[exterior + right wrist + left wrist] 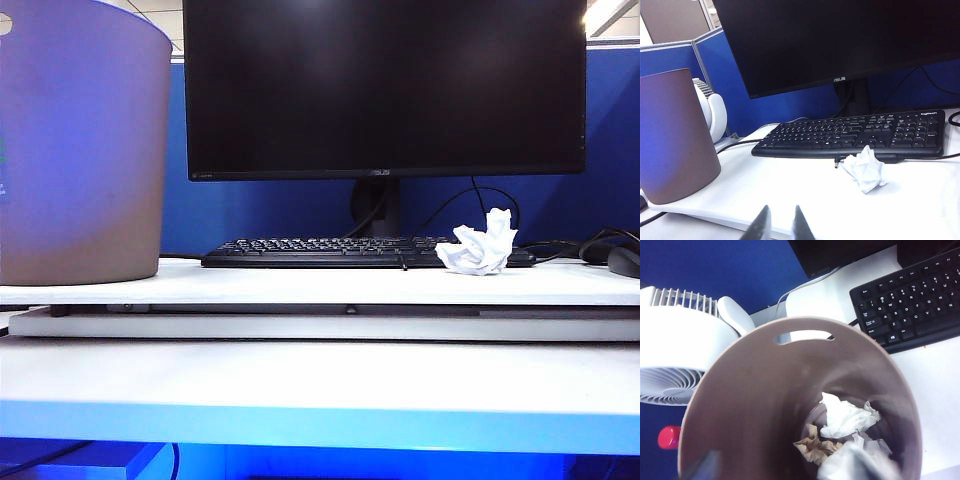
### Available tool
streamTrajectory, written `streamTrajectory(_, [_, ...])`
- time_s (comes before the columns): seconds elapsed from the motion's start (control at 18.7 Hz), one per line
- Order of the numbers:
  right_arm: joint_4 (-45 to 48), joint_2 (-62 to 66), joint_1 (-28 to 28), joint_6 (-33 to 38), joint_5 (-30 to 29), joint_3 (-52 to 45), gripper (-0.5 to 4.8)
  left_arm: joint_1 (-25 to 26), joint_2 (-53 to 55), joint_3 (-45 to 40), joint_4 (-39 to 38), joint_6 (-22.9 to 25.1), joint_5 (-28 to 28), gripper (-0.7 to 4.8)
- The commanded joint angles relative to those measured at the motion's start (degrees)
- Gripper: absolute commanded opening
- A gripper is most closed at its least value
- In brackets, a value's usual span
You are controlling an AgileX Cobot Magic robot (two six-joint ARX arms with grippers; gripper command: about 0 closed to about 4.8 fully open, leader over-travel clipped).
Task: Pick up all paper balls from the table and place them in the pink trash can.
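Pink trash can [80, 150]: stands at the left end of the table [320, 380], near its front edge.
Bin contents: white and tan paper balls [847, 417] lie at the bottom, seen only in the left wrist view.
Left gripper [785, 472]: hangs above the can's mouth; only blurred fingertips show, spread apart with nothing between them.
Step in hand: judged a drop into the can, just made.
Last paper ball [480, 245]: white, toward the table's right end, touching the front edge of the keyboard [350, 252].
Right gripper [779, 225]: held level well above the table top, fingers parted, empty, well apart from the ball.
Next move: likely a reach to that ball, closing on it without nudging the keyboard.
View difference: the exterior view shows neither gripper.
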Motion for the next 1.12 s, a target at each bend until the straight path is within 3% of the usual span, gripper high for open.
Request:
streamTrajectory(0.05, [1.01, -0.09, 0.07, 0.2, -0.33, -0.2, 0.63, -0.09, 0.04, 0.09, 1.92, -0.5, 1.86, 3.51])
streamTrajectory(0.11, [0.96, -0.09, 0.04, 0.2, -0.37, -0.2, 0.63, -0.09, 0.04, 0.09, 2.99, -2.05, 5.46, 3.51])
streamTrajectory(0.16, [0.87, -0.09, 0.04, 0.17, -0.48, -0.2, 0.63, -0.09, 0.15, 0.07, 5.03, -3.87, 12.79, 3.5])
streamTrajectory(0.27, [0.81, -0.09, 0.04, 0.2, -0.48, -0.2, 0.63, -1.11, 1.55, 0.07, 9.03, -6.14, 30.27, 3.5])
streamTrajectory(0.32, [0.81, -0.09, 0.07, 0.39, -0.52, -0.2, 0.63, -3.58, 3.98, 0.04, 11.98, -6.21, 42.88, 3.5])
streamTrajectory(0.37, [0.83, -0.09, 0.04, 0.42, -0.74, -0.2, 0.63, -5.55, 6.25, 0.04, 13.51, -3.96, 48.89, 3.5])
streamTrajectory(0.43, [0.81, -0.09, 0.04, 0.39, -1.09, -0.2, 0.63, -8.37, 9.05, 0.04, 14.56, -0.35, 51.19, 3.5])
streamTrajectory(0.59, [0.79, -0.09, 0.0, 0.39, -1.31, -0.2, 0.64, -14.25, 17.11, 0.04, 15.69, 10.27, 49.68, 3.72])
streamTrajectory(0.69, [0.59, -0.09, -0.04, 0.37, -1.07, -0.2, 0.64, -16.59, 22.43, 0.04, 17.62, 13.66, 51.34, 4.74])
streamTrajectory(1.12, [0.61, -0.09, -0.07, 0.13, -0.83, -0.2, 0.64, -18.84, 34.88, 0.04, 35.06, 13.99, 50.12, 4.79])
